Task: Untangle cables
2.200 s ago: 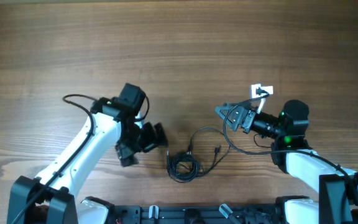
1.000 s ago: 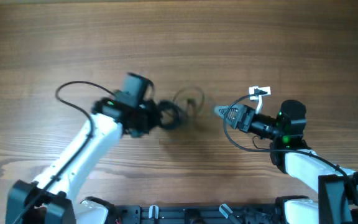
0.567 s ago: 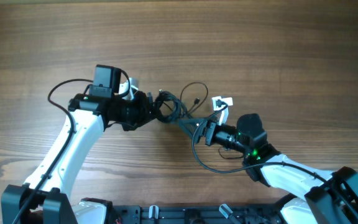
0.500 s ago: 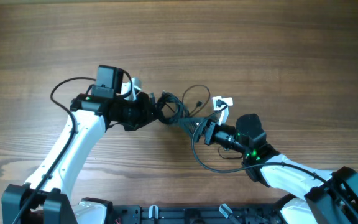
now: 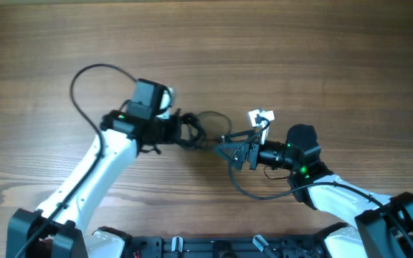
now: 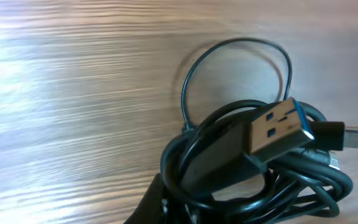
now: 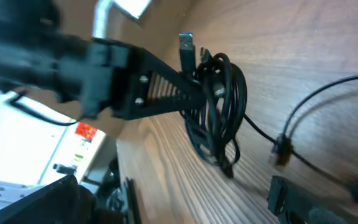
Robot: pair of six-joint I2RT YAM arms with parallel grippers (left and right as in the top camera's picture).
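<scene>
Black, thin flexible cables (image 5: 193,133), bunched into a small coil with a flat metal USB plug (image 6: 278,127) jutting from it, are held over the brown wood-grain tabletop (image 5: 300,50) near its middle. The left arm's black ribbed fingers (image 7: 166,84) are clenched on the coil's left side. One thin strand loops out on the far side of the coil. Another trails right toward the right arm's fingers (image 5: 236,150) and carries a small dark plug (image 7: 281,149) (those fingers are spread wide and not closed on anything, as the wrist view shows). They sit just right of the coil and appear apart from it. The step in hand looks like drawing one strand free. To do it well, the left grip should keep the coil steady while the right takes a single loose strand near its plug, not the whole bundle, and pulls slowly rightward, easing off if the coil starts to tighten
</scene>
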